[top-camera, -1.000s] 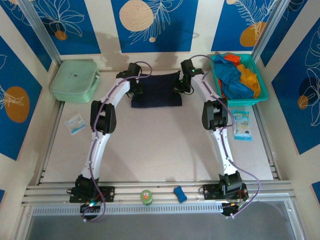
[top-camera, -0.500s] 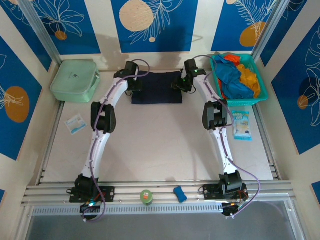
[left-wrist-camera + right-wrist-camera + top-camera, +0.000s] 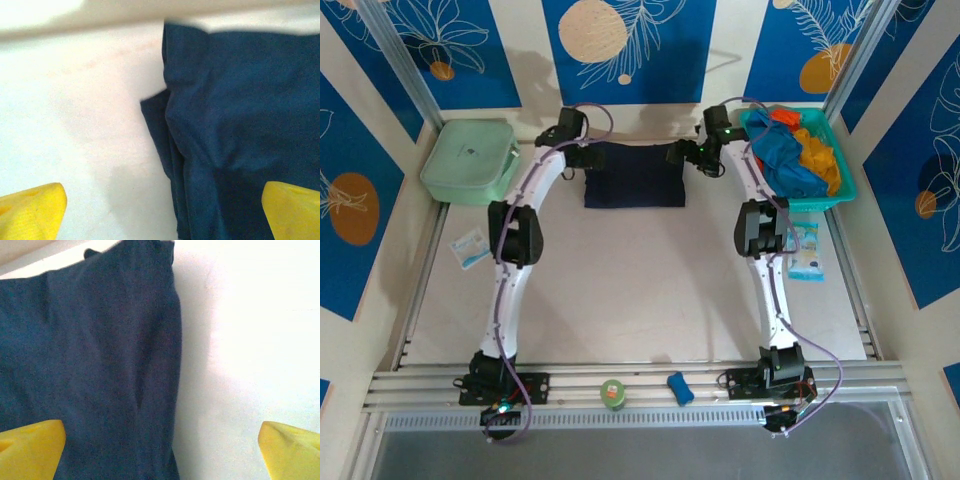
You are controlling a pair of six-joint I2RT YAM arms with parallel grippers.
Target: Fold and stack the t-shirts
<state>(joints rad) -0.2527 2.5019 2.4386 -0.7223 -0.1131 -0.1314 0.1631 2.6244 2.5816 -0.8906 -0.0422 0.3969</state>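
The dark navy t-shirt (image 3: 633, 175) lies flat at the far centre of the table (image 3: 620, 290). It is folded into a creased, layered rectangle with its long axis running left to right. The left gripper (image 3: 163, 192) and right gripper (image 3: 161, 427) are spread wide over its ends, gripping nothing.

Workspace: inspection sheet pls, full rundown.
Surface: pale table, middle bare.
Job's things: navy t-shirt folded flat at the far side; blue, orange and red t-shirts heaped in the teal basket, far right.
Clutter: green box far left; small packets, one each side; green roll and blue object on the near rail.
Pincers: left pincer and right pincer open over the navy t-shirt's side edges, nothing held.
Cables: purple cable along each arm.
Surroundings: blue-and-cream patterned wall panels.
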